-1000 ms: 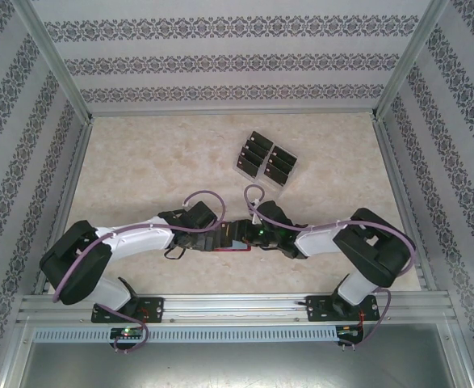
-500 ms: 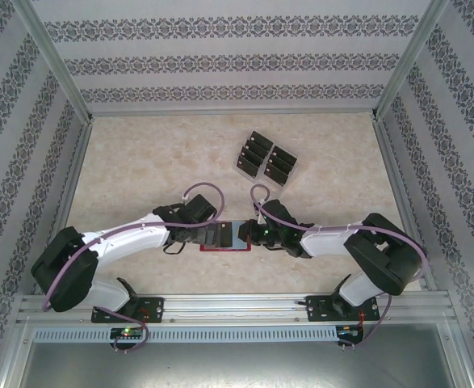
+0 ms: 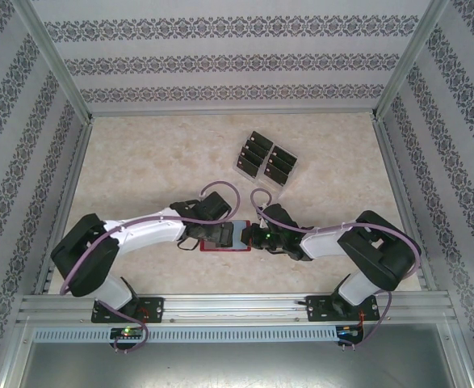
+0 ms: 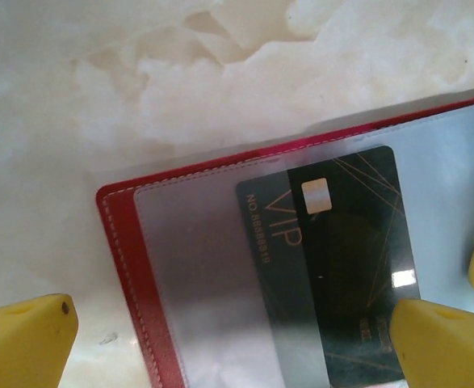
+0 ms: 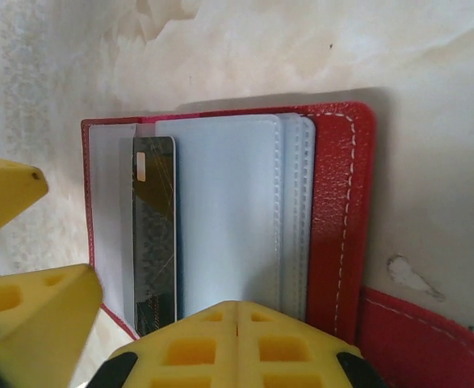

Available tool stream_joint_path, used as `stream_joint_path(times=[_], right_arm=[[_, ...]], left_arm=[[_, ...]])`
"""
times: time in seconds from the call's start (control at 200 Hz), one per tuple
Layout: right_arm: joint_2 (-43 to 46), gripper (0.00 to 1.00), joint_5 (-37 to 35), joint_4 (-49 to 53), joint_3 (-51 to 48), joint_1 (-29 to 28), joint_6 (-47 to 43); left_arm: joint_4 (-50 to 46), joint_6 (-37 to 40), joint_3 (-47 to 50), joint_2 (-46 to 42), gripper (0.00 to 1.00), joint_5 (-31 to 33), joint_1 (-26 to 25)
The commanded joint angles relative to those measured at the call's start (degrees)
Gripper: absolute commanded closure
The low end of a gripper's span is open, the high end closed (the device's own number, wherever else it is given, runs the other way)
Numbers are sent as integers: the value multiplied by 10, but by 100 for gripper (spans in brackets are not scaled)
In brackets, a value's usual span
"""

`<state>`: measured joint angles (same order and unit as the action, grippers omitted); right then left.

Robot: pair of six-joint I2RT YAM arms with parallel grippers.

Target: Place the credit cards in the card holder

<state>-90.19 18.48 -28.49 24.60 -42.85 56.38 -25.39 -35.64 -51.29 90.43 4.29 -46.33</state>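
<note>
- Left end effector (image 4: 237,343), fingers wide apart over the credit card (image 4: 333,267): nudge it toward 9 o'clock, deeper into the card holder (image 4: 123,250).
- Right end effector (image 5: 237,319), fingers together: steady the card holder.

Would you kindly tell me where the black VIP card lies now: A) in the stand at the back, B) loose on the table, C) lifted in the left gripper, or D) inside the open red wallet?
D: the left wrist view shows the VIP card inside the red wallet, among its clear sleeves.

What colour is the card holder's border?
Red with pale stitching; card holder shows best from right wrist.
</note>
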Motion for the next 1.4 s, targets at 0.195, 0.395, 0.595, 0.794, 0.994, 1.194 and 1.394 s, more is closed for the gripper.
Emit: stream_joint_path(times=[0.195, 0.395, 0.595, 0.794, 0.994, 1.194, 1.394], right_arm=[[-17, 100, -19, 5, -14, 4, -1], [-20, 100, -21, 4, -17, 4, 3], [-19, 100, -24, 7, -18, 5, 5], [-16, 100, -26, 10, -19, 4, 8], [-8, 100, -31, 20, -23, 4, 6], [-12, 100, -34, 21, -22, 4, 5], [-13, 100, -34, 23, -21, 4, 5]], left_arm=[[36, -18, -32, 42, 0, -3, -13], [24, -16, -38, 54, 0, 8, -14], [-6, -3, -56, 73, 0, 11, -14], [-19, -7, -41, 69, 0, 20, -14], [-23, -14, -3, 32, 0, 38, -9], [-23, -14, 18, 16, 0, 45, 3], [-17, -14, 26, 13, 0, 53, 15]])
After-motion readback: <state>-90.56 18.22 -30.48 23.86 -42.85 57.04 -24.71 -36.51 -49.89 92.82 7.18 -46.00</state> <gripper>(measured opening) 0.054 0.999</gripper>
